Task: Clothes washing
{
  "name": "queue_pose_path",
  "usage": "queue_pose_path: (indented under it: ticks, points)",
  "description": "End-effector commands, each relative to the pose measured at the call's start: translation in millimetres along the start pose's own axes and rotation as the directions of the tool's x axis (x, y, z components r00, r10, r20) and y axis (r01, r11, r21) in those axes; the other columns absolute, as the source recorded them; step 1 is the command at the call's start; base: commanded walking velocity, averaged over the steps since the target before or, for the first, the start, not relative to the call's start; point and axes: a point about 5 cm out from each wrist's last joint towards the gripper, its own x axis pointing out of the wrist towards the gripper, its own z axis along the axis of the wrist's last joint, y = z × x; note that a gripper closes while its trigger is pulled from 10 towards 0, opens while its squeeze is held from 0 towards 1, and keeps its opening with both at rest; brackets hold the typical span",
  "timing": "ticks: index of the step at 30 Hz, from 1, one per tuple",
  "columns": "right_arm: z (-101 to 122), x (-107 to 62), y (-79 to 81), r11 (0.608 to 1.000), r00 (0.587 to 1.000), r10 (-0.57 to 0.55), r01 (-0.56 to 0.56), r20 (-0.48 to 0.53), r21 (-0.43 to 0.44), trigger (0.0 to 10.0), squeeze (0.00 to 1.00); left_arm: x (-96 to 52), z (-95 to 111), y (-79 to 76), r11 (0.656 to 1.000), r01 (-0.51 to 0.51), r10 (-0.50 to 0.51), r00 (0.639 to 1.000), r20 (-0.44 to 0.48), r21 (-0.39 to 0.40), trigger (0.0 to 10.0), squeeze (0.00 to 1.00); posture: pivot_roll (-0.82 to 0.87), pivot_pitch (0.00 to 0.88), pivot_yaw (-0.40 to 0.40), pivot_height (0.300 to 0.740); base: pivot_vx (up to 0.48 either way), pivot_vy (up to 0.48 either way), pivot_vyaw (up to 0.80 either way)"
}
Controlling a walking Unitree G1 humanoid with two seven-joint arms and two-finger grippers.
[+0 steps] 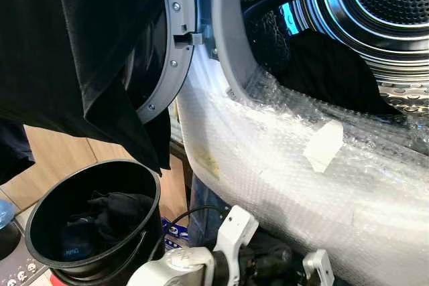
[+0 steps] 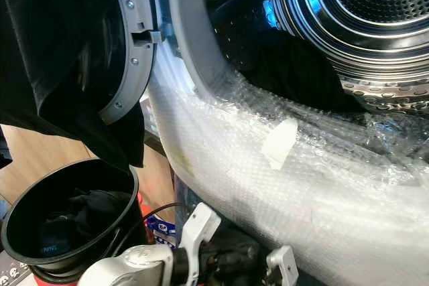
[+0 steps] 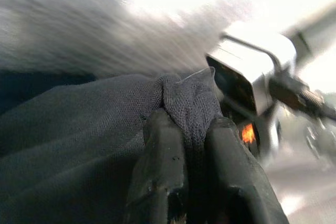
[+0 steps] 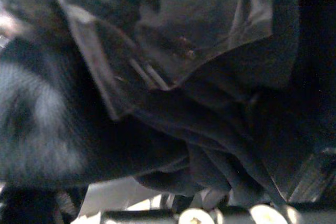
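I have a black garment point(image 1: 80, 51) hanging high at my left, a big limp sheet of matte dark cloth that drapes in front of the open washer door point(image 1: 175, 45) and ends in a point just above the bucket point(image 1: 94, 222). On the left wrist view my left tool point(image 3: 195, 145) has its two black fingers pressed together on a bunched fold of another dark cloth, whose fine knit weave shows grey in the glare. The black bucket stands low at my left with more dark clothes point(image 1: 110, 216) crumpled in it. Another dark garment point(image 1: 328, 68) lies in the washer drum point(image 1: 375, 5), a shiny perforated steel tub. Bubble wrap point(image 1: 288, 165) covers the front of the machine below the opening, with a strip of pale tape point(image 1: 324, 144) stuck on it. The right wrist view is dark and crowded with folds of cloth; I cannot tell how my right tool stands.
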Motion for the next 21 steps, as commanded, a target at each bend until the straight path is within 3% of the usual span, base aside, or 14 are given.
queue_pose_path:
  ticks: [1, 4, 13, 21]
  points:
    - [-0.6, -2.6, 5.7, 0.998, 0.998, 0.051, -0.053, -0.035, -0.044, 10.0, 0.0, -3.8, 8.0, -20.6, 0.987, 0.154, -0.156, 0.987, 0.03, 0.047, 0.0, 0.0, 0.13, 0.017, -0.005, 0.74, 0.0, 0.0, 0.0]
    - [-4.9, -16.7, 11.2, 0.99, 0.989, 0.114, -0.121, -0.093, -0.078, 10.0, 0.0, -28.3, -5.5, -18.2, 0.983, 0.168, -0.166, 0.986, -0.033, 0.076, 0.0, 0.0, 0.13, 0.013, -0.004, 0.74, 0.0, 0.0, 0.0]
    - [6.0, -22.5, 9.6, 0.975, 0.982, 0.158, -0.172, -0.108, -0.14, 10.0, 0.0, -63.2, -13.8, -12.3, 0.974, 0.213, -0.208, 0.975, -0.072, 0.073, 0.0, 0.0, 0.13, 0.0, -0.009, 0.74, 0.0, 0.0, 0.0]
    - [9.0, -10.3, 10.1, 0.945, 0.949, 0.247, -0.28, -0.194, -0.167, 10.0, 0.0, -59.1, -19.4, -7.9, 0.95, 0.287, -0.264, 0.949, -0.171, 0.126, 0.0, 0.0, 0.1, 0.0, 0.0, 0.74, 0.0, 0.0, 0.0]
